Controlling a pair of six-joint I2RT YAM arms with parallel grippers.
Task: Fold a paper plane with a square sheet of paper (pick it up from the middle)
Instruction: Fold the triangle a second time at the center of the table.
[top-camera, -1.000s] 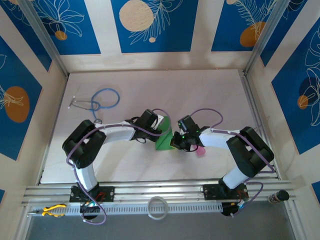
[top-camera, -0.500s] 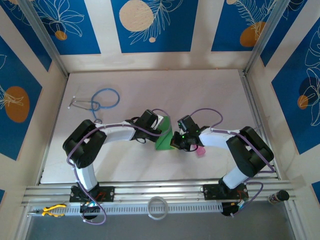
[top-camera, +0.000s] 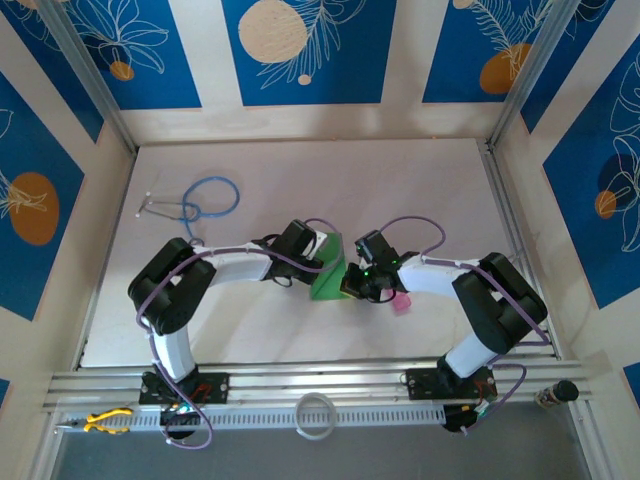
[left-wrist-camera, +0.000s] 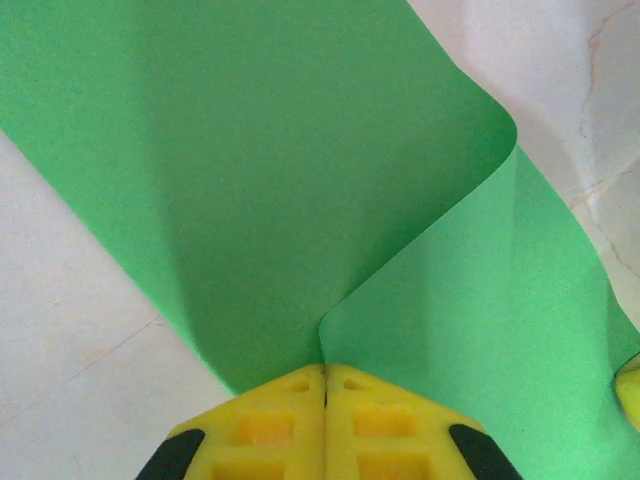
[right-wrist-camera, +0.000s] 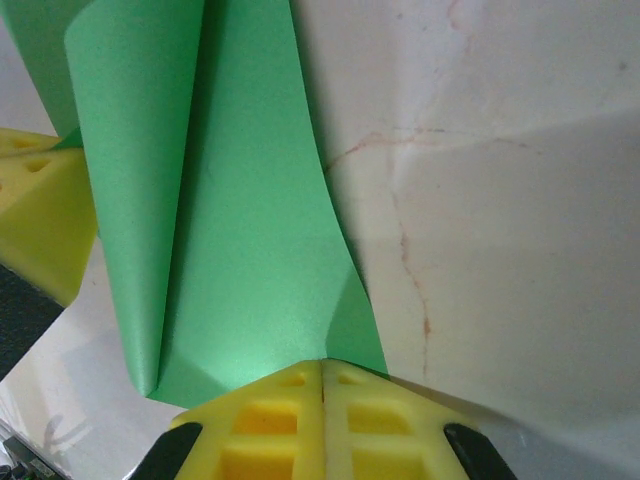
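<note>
Centrally, green paper (top-camera: 326, 278), long axis near-to-far

Far half of table (top-camera: 420, 180) open, plenty room to pass. Stethoscope (top-camera: 200, 198) sits far-left. Centre tight: left gripper (left-wrist-camera: 325, 378) & right gripper (right-wrist-camera: 322, 368) close together, both clamped on the square sheet of paper (top-camera: 326, 275). Pink block (top-camera: 402, 304) just beside right wrist.

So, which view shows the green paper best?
Left wrist: the paper is large there, bent over and pinched in the left gripper. Right wrist shows one curled side; top shows a small green wedge.
</note>
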